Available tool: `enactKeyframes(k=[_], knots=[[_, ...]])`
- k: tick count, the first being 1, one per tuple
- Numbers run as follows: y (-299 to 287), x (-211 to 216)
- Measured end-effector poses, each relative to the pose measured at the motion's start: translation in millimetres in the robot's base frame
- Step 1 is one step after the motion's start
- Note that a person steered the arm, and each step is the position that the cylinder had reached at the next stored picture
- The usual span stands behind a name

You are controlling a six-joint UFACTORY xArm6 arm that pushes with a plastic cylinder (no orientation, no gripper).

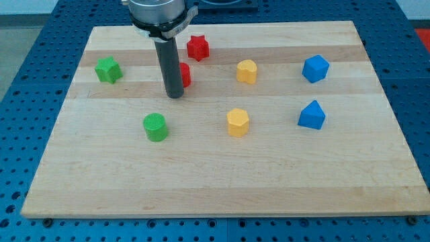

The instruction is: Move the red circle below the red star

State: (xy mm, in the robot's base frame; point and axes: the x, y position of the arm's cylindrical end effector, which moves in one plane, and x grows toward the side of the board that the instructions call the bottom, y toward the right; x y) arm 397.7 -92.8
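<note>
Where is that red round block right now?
The red circle sits toward the view's upper left, just below the red star, partly hidden behind my tip.

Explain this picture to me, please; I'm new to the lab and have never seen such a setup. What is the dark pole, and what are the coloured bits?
One camera looks down on a pale wooden board. The dark pole is a robot arm's rod; my tip slides on the board, pushing blocks, holding nothing. It sits at the view's left of the red circle, partly hiding it. The red star lies just above. Also there: green star, green circle, two yellow blocks, two blue blocks.
</note>
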Motion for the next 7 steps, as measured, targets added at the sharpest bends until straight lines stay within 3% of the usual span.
enactKeyframes(k=[4,7], knots=[[13.4,-38.8],[33.6,-34.9]])
